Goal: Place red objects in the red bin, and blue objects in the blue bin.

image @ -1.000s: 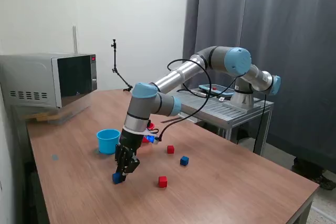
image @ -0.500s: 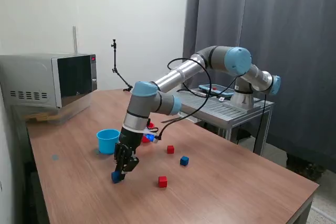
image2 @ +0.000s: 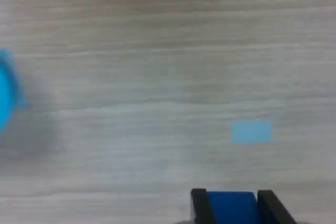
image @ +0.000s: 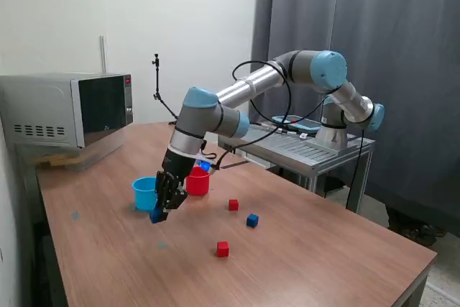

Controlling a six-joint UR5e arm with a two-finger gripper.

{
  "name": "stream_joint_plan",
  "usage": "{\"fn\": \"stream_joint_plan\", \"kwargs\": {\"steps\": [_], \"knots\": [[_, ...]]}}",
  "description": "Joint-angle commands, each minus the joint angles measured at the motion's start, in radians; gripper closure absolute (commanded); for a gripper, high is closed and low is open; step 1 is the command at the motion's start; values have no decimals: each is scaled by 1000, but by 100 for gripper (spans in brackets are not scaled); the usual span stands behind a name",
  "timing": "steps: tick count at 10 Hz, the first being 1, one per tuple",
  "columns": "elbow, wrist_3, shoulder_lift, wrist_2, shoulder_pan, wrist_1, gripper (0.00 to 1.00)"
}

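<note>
Exterior oblique; wrist close, perhaps downward.

My jaws hold a dark blue cube (image2: 231, 206), one black finger (image2: 200, 206) on each side of it, above the pale wood-grain table (image2: 157, 51). A small light blue rectangular patch (image2: 252, 131) lies flat on the table. A blurred edge of the light blue cup (image2: 5, 95) shows at the frame edge.

Wooden table (image: 323, 249) with microwave (image: 68, 109), blue cup (image: 145, 192), red cup (image: 198, 181), three small cubes (image: 223, 249).
</note>
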Motion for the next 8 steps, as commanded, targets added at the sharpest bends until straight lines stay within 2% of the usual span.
{"fn": "stream_joint_plan", "kwargs": {"steps": [1,5,8], "knots": [[77,36,-86,-59,-39,1,100],[153,69,-151,-107,-95,1,100],[194,85,-156,-110,-127,10,100]]}}
